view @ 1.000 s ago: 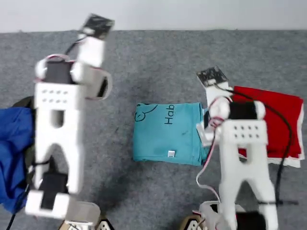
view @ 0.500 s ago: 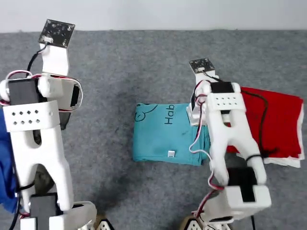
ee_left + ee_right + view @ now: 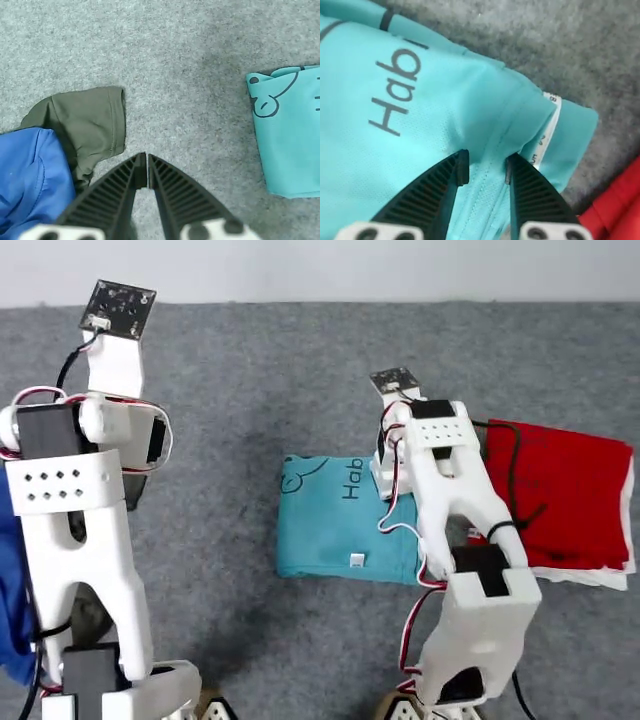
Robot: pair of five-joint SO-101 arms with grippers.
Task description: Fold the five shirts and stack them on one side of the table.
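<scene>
A folded teal shirt (image 3: 335, 515) lies in the middle of the grey table. My right gripper (image 3: 485, 170) is down on its right-hand part, near the tag. Its fingers are narrowly open and straddle a raised seam of the teal shirt (image 3: 395, 125). A folded red shirt (image 3: 565, 500) lies on the right side, on top of a white one (image 3: 590, 575). My left gripper (image 3: 147, 172) is shut and holds nothing. It hovers over bare carpet beside a crumpled olive shirt (image 3: 85, 120) and a blue shirt (image 3: 25, 180). The teal shirt (image 3: 290, 130) lies farther off.
The blue shirt (image 3: 8, 630) hangs at the table's left edge, mostly behind the left arm (image 3: 75, 530). The right arm (image 3: 460, 530) covers the gap between the teal and red shirts. Bare carpet (image 3: 290, 370) stretches across the far half of the table.
The right arm has swung left from the teal shirt's right edge onto the shirt. The left arm shifted left a second ago, then kept still. The shirts have not moved.
</scene>
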